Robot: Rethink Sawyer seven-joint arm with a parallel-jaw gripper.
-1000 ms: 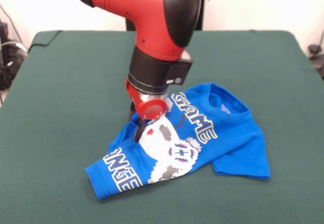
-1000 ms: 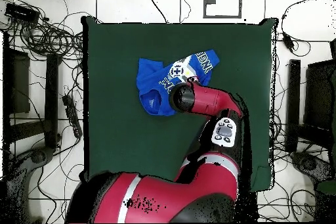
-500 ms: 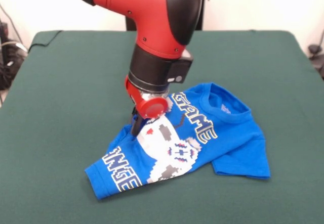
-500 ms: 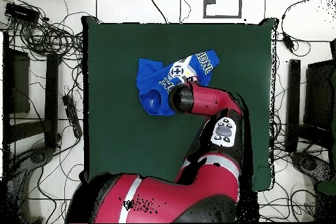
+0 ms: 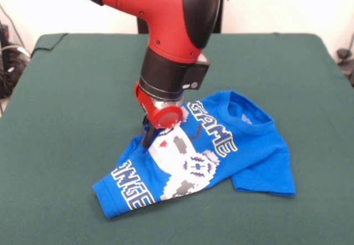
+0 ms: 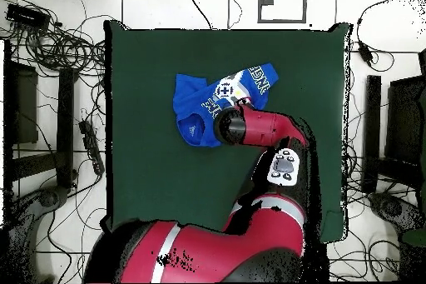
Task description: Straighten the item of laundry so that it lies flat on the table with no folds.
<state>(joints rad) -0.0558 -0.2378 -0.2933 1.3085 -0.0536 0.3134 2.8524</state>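
hand [image 5: 148,137] at T-shirt's upper edge, open/closed: closed | blue T-shirt [image 5: 221,151] crumpled on tabletop [image 5: 66,101], mostly below hand | soft, light, likely drags easy | best hold: hem or sleeve edge

You have bare table [image 5: 72,90] on every side; only the rumpled shirt [image 5: 243,151] lies in your path.

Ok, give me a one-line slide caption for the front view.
Sawyer's gripper closes on the edge of a crumpled blue T-shirt on the green table.
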